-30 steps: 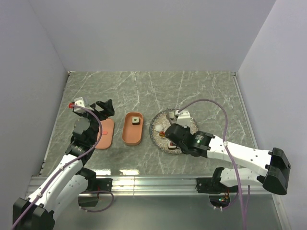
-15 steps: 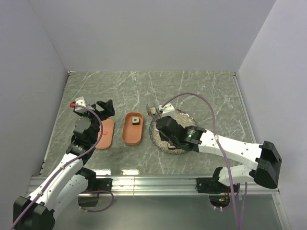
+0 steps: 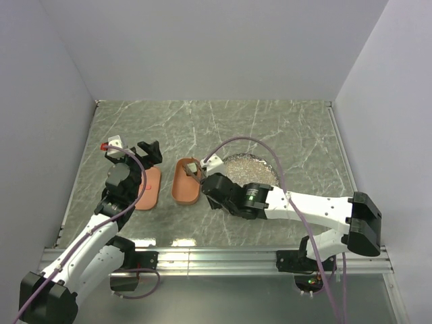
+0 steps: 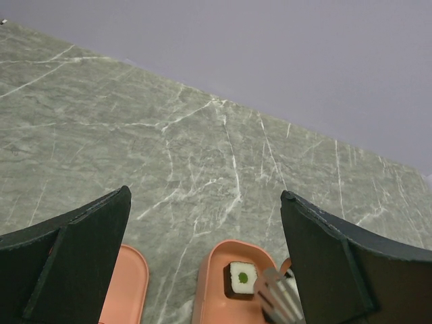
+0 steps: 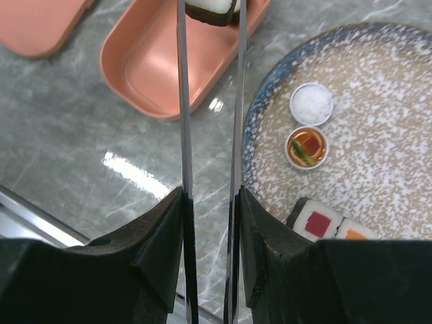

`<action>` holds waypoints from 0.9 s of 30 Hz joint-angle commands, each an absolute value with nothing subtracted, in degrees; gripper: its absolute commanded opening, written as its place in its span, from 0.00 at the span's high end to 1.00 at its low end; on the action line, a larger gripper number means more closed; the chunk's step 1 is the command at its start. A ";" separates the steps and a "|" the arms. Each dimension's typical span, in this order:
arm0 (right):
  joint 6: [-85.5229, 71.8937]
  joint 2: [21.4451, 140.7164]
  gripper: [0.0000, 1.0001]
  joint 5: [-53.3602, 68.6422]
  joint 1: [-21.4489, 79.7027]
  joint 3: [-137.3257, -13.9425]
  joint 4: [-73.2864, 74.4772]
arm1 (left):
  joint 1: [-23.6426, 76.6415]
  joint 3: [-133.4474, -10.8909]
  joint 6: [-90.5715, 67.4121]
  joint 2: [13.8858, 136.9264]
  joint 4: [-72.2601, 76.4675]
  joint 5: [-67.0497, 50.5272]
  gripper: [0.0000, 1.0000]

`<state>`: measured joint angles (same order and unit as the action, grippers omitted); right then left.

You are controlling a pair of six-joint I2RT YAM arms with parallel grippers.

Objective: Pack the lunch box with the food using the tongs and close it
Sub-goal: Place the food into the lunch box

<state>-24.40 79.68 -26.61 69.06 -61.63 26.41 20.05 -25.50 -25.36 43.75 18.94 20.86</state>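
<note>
My right pincer (image 5: pixel 209 202) is clamped on the tongs (image 5: pixel 183 101) — a dark-edged white roll (image 5: pixel 212 8) shows between their tips, over the lunch box (image 5: pixel 145 67). More food (image 5: pixel 317 219) lies on the plate (image 5: pixel 398 121) just beside. My left pincer (image 4: pixel 204 202) hangs spread wide above the lid (image 4: pixel 131 283).

Mid-left in the top view: lid (image 3: pixel 148 189), lunch box (image 3: pixel 182 193), then plate (image 3: pixel 253 165), left to right. One food piece (image 4: pixel 241 278) sits in the box, my tongs (image 5: pixel 182 101) over it.

Tongs (image 5: pixel 181 101) across lunch box (image 5: pixel 152 64) opening
</note>
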 commanded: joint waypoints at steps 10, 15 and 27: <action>-27.25 80.86 0.66 -26.90 72.42 -62.93 26.45 | 19.60 -26.63 -26.02 43.59 20.74 20.13 0.01; -28.12 82.88 0.66 -26.89 72.51 -63.11 27.60 | 19.69 -26.81 -26.10 43.77 20.65 19.69 0.01; -28.83 84.11 0.64 -27.07 72.51 -63.11 28.47 | 19.60 -26.89 -26.10 44.12 20.83 19.42 0.01</action>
